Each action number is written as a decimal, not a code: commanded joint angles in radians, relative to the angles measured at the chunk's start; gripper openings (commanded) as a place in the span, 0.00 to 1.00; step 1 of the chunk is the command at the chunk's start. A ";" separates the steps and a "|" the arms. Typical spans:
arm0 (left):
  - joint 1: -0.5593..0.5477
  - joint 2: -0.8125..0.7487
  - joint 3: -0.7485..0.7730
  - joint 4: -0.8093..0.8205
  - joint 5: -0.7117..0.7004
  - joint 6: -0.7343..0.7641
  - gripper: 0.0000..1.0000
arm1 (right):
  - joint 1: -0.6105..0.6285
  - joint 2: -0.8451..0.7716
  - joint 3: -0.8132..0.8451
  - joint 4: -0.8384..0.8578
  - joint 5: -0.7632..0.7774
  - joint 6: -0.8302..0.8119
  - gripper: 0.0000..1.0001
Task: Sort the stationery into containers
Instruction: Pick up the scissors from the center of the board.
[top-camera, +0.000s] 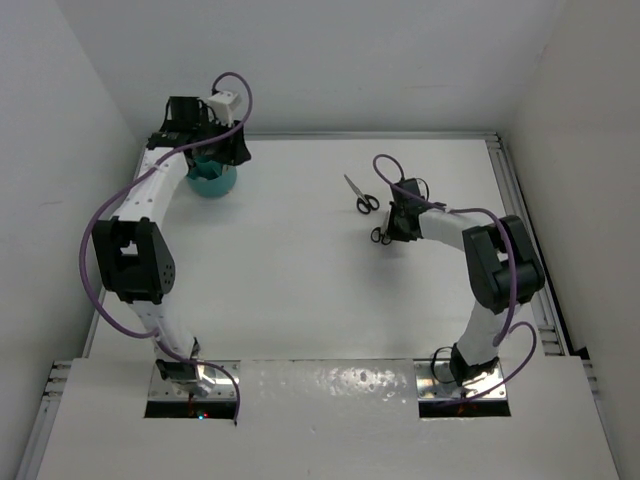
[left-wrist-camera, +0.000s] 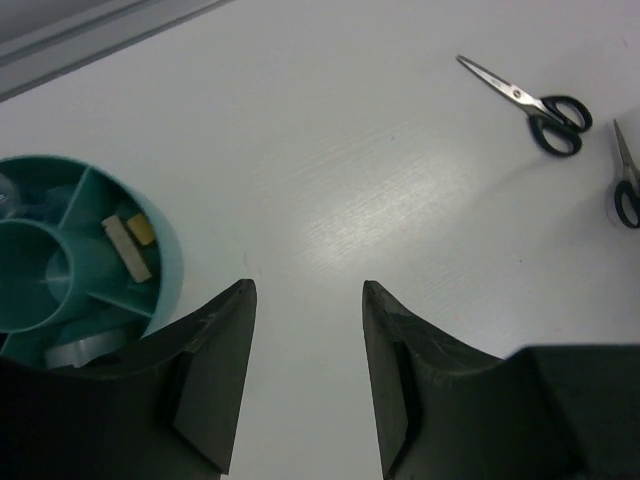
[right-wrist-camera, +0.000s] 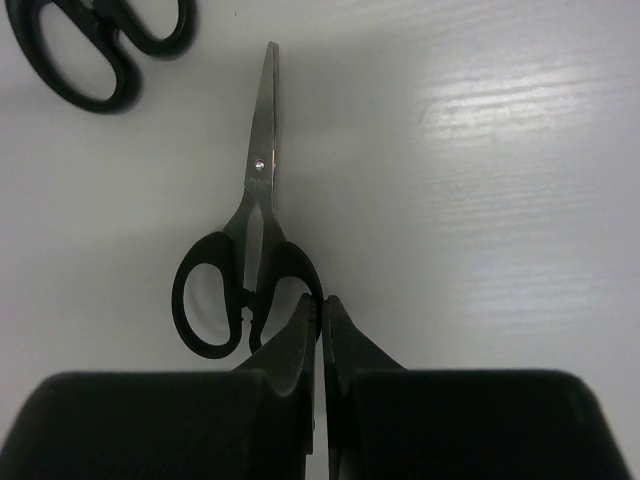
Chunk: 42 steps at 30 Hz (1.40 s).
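Observation:
The teal organiser cup (top-camera: 212, 182) stands at the back left; in the left wrist view (left-wrist-camera: 165, 270) it holds a white eraser (left-wrist-camera: 126, 248), a tan eraser (left-wrist-camera: 140, 230) and a tape ring (left-wrist-camera: 90, 347). My left gripper (top-camera: 222, 150) hangs open and empty just right of the cup (left-wrist-camera: 305, 290). Two black-handled scissors lie right of centre. My right gripper (top-camera: 392, 228) is down on the nearer scissors (top-camera: 381, 236), its fingers shut (right-wrist-camera: 321, 300) on the rim of the right handle loop (right-wrist-camera: 300, 265). The other scissors (top-camera: 362, 196) lie just beyond (right-wrist-camera: 95, 45). No pens or glue bottle show.
White walls enclose the table on three sides. A metal rail (top-camera: 515, 200) runs along the right edge. Purple cables loop over both arms.

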 joint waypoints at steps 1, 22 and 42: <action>-0.081 -0.046 0.006 -0.059 0.060 0.126 0.45 | 0.003 -0.115 -0.027 0.061 -0.031 0.053 0.00; -0.417 -0.573 -0.422 -0.109 0.076 1.426 0.46 | 0.106 -0.314 0.014 0.036 -0.105 0.105 0.00; -0.625 -0.848 -1.083 0.496 0.031 1.747 0.56 | 0.405 -0.440 0.000 -0.005 -0.056 0.232 0.00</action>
